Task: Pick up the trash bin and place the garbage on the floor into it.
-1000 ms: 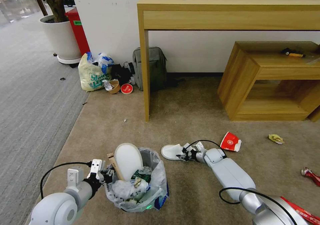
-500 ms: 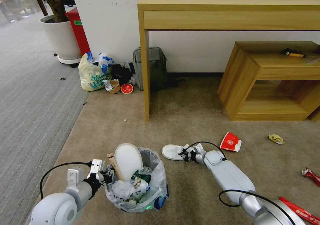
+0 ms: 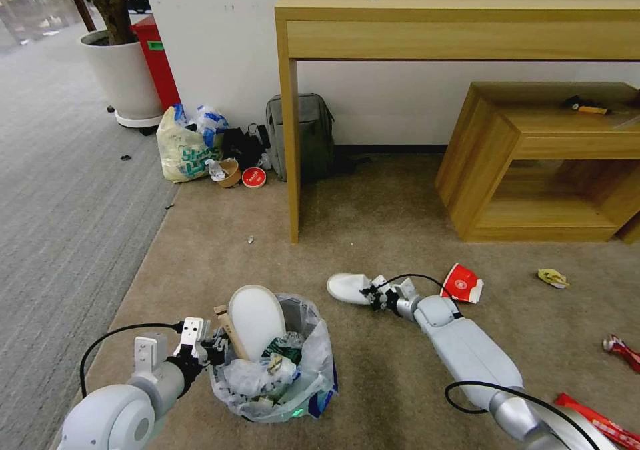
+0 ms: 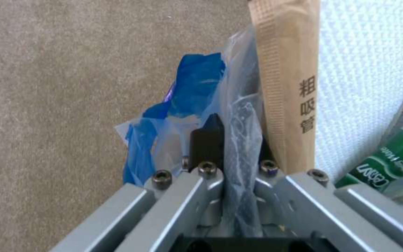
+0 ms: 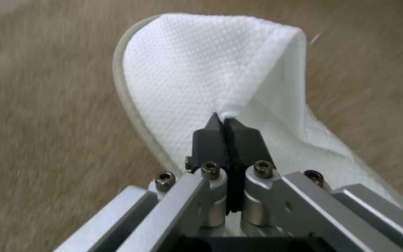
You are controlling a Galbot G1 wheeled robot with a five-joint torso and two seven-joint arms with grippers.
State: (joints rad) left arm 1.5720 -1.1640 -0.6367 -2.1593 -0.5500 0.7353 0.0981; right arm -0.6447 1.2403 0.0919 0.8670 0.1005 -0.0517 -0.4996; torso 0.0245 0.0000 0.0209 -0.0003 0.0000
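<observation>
Slipper (image 3: 348, 287) just off carpet (image 3: 373, 230), pinched at its upper edge by right gripper (image 3: 377, 297), long axis pointing away leftward. Bin (image 3: 277, 363) lies left and nearer the robot; left gripper (image 3: 212, 351) clamps its rim.

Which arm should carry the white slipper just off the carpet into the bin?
Right. The right gripper is shut on the white textured slipper. The left gripper is clamped on the small black bag-lined trash bin, so it is occupied.
</observation>
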